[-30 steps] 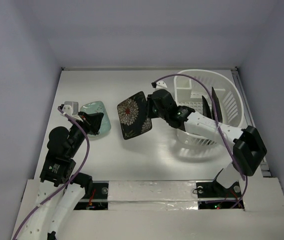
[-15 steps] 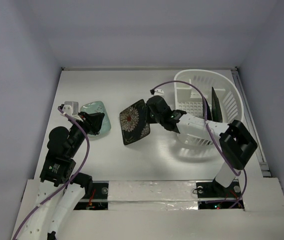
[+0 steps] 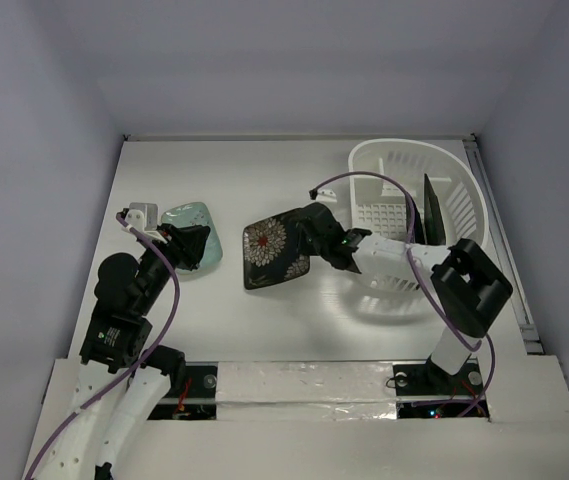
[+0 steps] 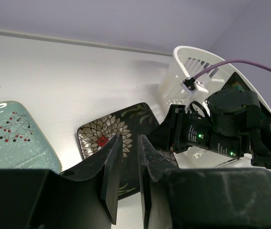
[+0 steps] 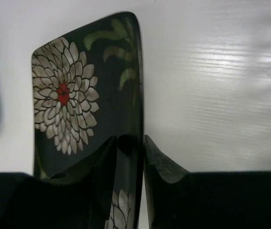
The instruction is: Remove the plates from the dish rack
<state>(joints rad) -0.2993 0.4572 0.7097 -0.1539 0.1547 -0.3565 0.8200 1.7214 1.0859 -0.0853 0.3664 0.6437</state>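
On the white table (image 3: 264, 330), walled in pale grey, the right gripper (image 5: 129, 143) pinches the rim of the black flowered plate (image 3: 275, 254), left of the dish rack (image 3: 416, 225). The left gripper (image 4: 129, 157), fingers nearly together and empty, sits beside the mint plate (image 3: 194, 232); a dark plate (image 3: 430, 218) stands in the rack

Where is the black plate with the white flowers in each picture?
Top external: the black flowered plate sits mid-table, left of the dish rack.
Left wrist: lower centre, behind that camera's fingers.
Right wrist: left half, its rim pinched by the right gripper.
Shared landmark: the red-centred white flower.
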